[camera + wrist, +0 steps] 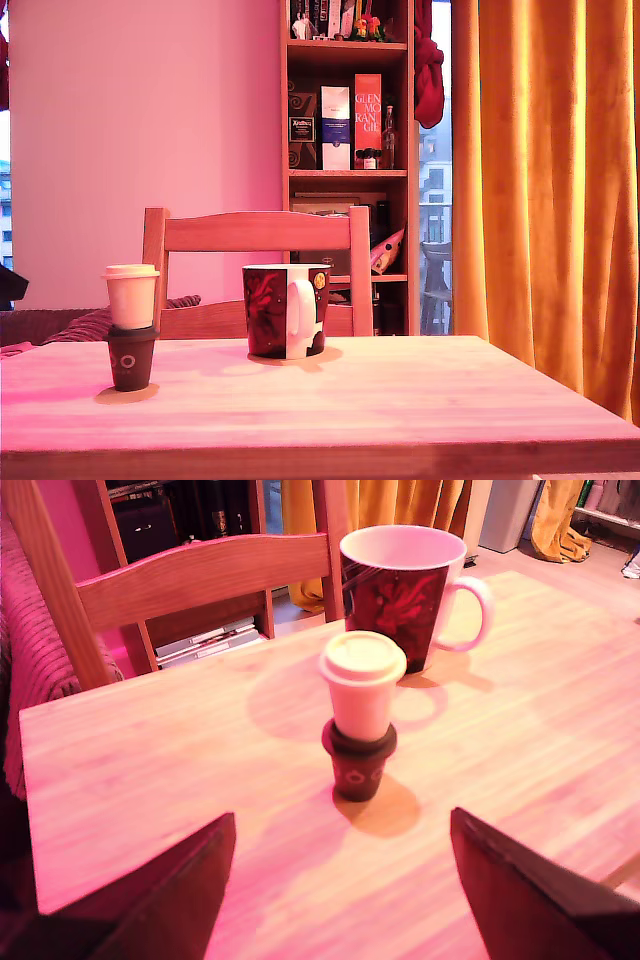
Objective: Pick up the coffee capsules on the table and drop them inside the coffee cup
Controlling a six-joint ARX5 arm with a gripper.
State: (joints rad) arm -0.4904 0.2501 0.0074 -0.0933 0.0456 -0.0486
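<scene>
Wrist view: we see the gripper (340,900) with its jaws spread wide and holding nothing, one dark finger (160,900) on each side of the frame's near edge; between them, farther off, stand the capsules, stacked; the cream capsule (362,685) sits upright in the mouth of the brown capsule (358,765), which rests on the table (150,770); just beyond the stack stands the cup (400,595), upright, mouth open, apart from the stack though near it. Exterior view: we find the stack at the left, the cup right of it near the table's far edge, a chair (255,235) behind both; only a dark sliver of the arm shows here, at the left edge. We judge the pick not yet begun. Risks, as we read them: the stack is tall and narrow, so a finger brushing it on approach could topple it; a grasp closed on the cream capsule alone may lift it free or drag the brown one up and shed it mid-carry; a low carry could strike the cup's rim; a release off-centre could bounce a capsule onto the table.
</scene>
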